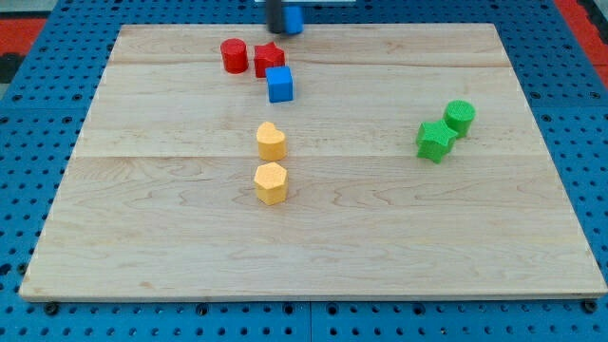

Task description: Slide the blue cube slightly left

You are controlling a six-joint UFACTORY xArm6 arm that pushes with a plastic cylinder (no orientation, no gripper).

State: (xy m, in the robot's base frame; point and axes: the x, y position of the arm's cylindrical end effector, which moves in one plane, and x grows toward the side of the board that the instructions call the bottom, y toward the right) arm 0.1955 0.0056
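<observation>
The blue cube sits on the wooden board near the view's top, left of centre, just below and touching a red star. My tip is at the board's top edge, above the red star and well above the blue cube, apart from both. A second blue block sits right beside the rod on its right, partly hidden by it; its shape is unclear.
A red cylinder stands left of the red star. A yellow heart and a yellow hexagon lie below the blue cube. A green star and a green cylinder sit at the right.
</observation>
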